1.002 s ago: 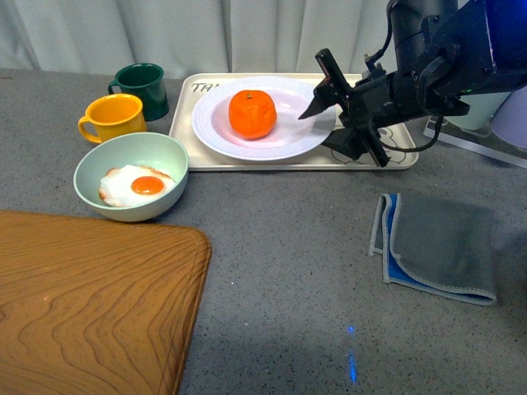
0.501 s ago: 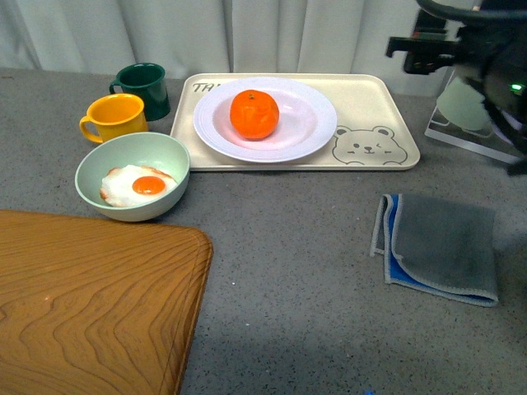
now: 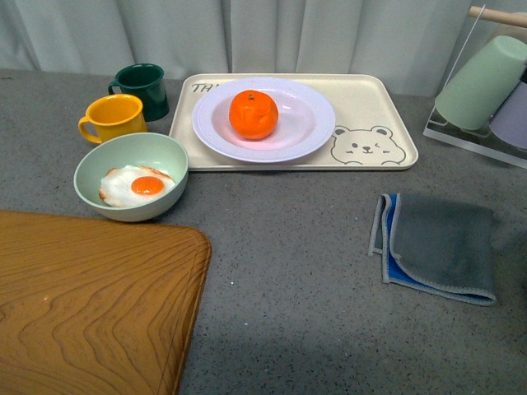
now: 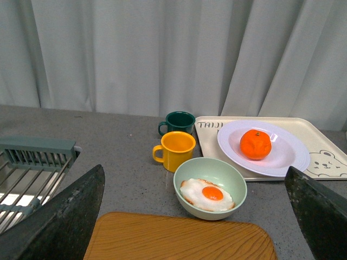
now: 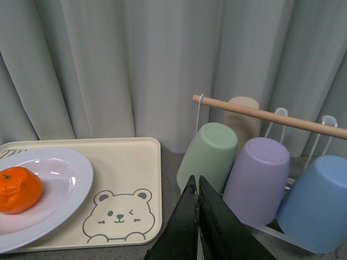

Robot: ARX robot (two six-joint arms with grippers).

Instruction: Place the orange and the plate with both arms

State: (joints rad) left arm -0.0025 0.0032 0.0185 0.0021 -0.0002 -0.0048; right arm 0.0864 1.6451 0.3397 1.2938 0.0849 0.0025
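Front view first: neither arm shows, and the orange (image 3: 252, 113) sits right in the well of the plate (image 3: 313, 132), stem dot up. That plate rests on the cream bear tray (image 3: 375, 152), over toward its left half, with the bear face drawn on the bare right part. Just off the tray's left edge stand a dark green mug (image 3: 142, 86) and a yellow mug (image 3: 113, 118), close together, and nearer the camera a pale green bowl (image 3: 132, 175) holding a fried egg (image 3: 138, 185). A wooden board (image 3: 90, 304) fills the near left corner; a folded grey cloth (image 3: 438, 247) with a blue edge lies on the grey counter (image 3: 288, 263) well to the right of it. Over to the left wrist view: the left gripper (image 4: 195, 216) has its two dark fingers (image 4: 59, 219) far apart at the picture's edges, nothing between them, with the bowl, mugs and plate all visible beyond. Right wrist view now: the right gripper (image 5: 197, 187) has its fingertips pressed together on nothing, pointing toward a rack of upturned cups, green (image 5: 209, 154), lilac (image 5: 255, 179) and blue (image 5: 317, 200), hung under a wooden rod (image 5: 271, 116).
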